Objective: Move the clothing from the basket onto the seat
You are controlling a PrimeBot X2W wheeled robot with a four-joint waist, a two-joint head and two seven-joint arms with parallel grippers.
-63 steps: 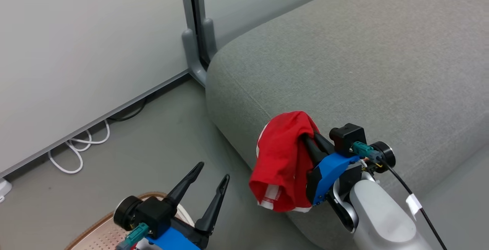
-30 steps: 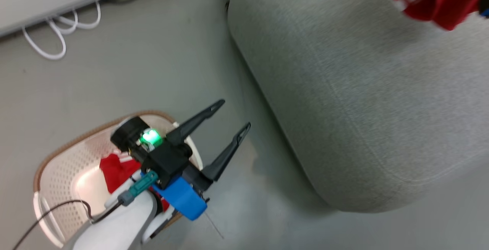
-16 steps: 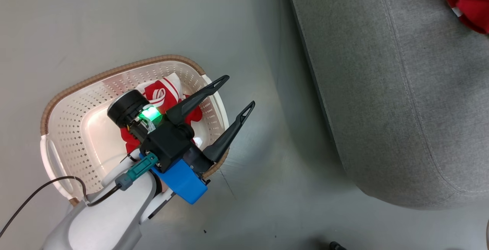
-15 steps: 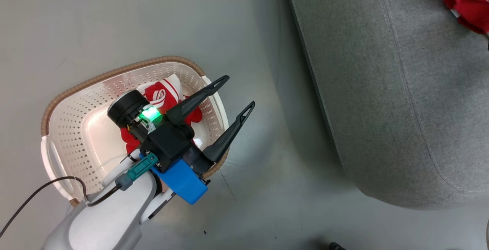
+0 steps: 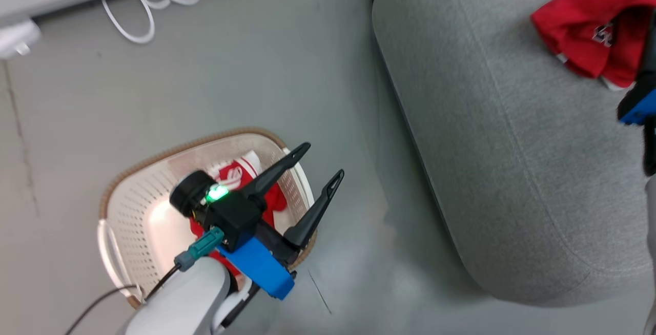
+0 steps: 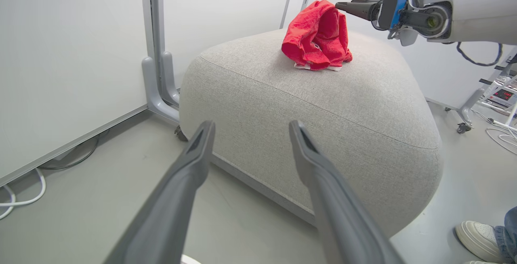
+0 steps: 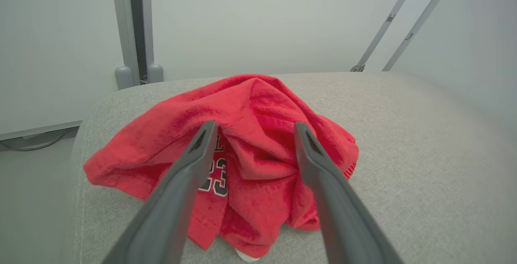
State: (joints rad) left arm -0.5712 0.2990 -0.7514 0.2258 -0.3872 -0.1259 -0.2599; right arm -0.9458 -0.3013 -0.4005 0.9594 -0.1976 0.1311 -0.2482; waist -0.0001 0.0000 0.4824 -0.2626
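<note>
Red jersey [image 7: 258, 110] (number 23) heaped on sofa [image 7: 424, 155], between parted right fingers [image 7: 181, 183].

Red number-23 jersey [image 7: 250, 155] crumpled on the grey seat [image 5: 512, 171] — red-and-white garment [image 5: 233, 175] in the basket [image 5: 133, 212].

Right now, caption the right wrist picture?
Open right gripper by the red number 23 jersey on the grey sofa.

Bright, even light; slight blur
</note>
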